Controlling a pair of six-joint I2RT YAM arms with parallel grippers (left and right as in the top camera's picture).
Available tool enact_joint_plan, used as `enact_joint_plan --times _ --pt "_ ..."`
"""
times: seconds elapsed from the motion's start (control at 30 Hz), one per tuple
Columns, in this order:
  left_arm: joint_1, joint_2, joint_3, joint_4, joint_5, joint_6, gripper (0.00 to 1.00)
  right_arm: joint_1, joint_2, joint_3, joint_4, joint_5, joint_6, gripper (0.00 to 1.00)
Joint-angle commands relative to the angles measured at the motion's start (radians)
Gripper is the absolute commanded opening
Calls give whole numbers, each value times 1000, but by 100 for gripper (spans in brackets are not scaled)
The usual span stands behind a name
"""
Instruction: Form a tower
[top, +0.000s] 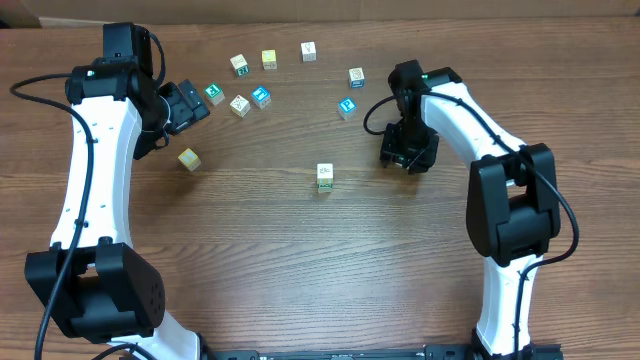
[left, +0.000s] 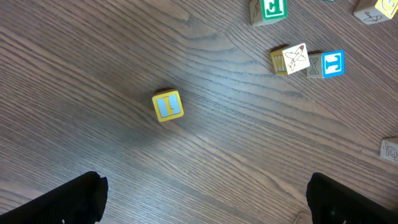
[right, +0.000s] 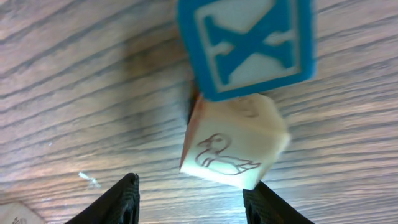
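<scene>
The overhead camera is looking straight down from high up, the tower (top: 324, 177) mid-frame. Left of it, the left wrist camera is facing down from mid-height, sharing a yellow cube (left: 168, 106) with overhead. Right of it, the right wrist camera is looking closely at a blue cube (right: 245, 46).

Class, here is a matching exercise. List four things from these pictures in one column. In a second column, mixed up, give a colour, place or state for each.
Things:
1. tower
2. left claw
3. X cube
4. duck cube

Descriptions:
a. wide open
b. blue face
c. standing apart, mid-table
d. pale face with a line drawing

Pairs: 1-c, 2-a, 3-b, 4-d
</scene>
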Motion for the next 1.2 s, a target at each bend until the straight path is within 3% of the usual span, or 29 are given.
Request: enact_joint_plan --times 0.0,0.27,0.63,0.83,1.17 --pt "-2 12 0 -2 -7 19 100 24 -16 -6 3 -18 -1 54" --pt "-2 12 0 -2 -7 19 100 16 -16 -6 3 118 59 59" --pt "-2 12 0 -2 -7 19 100 3 -16 -6 52 145 113 57" --pt "-2 12 0 -2 -7 19 99 3 -16 -6 51 145 113 36" --pt "-2 12 0 -2 -7 19 100 6 -16 -6 34 114 43 30"
